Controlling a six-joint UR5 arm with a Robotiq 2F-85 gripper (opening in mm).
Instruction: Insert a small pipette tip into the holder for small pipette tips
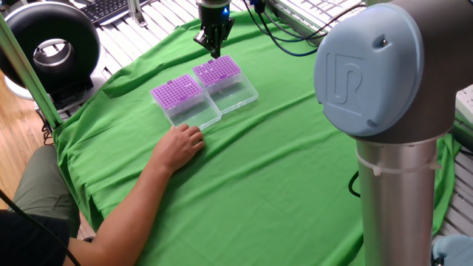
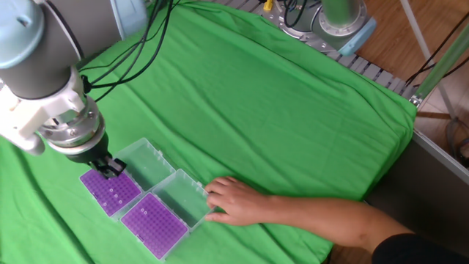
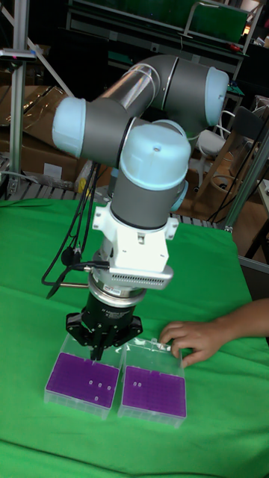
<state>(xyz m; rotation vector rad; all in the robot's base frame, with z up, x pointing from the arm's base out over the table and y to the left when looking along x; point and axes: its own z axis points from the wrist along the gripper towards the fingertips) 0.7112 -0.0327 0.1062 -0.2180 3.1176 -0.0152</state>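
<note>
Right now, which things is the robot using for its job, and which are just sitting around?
For the job:
gripper
far purple rack, under the gripper
near purple rack
hand touching the near rack's box

Just sitting around:
green cloth
black ring light
keyboard
cables

Arm upright, gripper pointing straight down.
The gripper hangs from a vertical wrist, fingers close together around something too small to make out; whether they grip is unclear. A person's hand lies curled, palm down, forearm outstretched.
</note>
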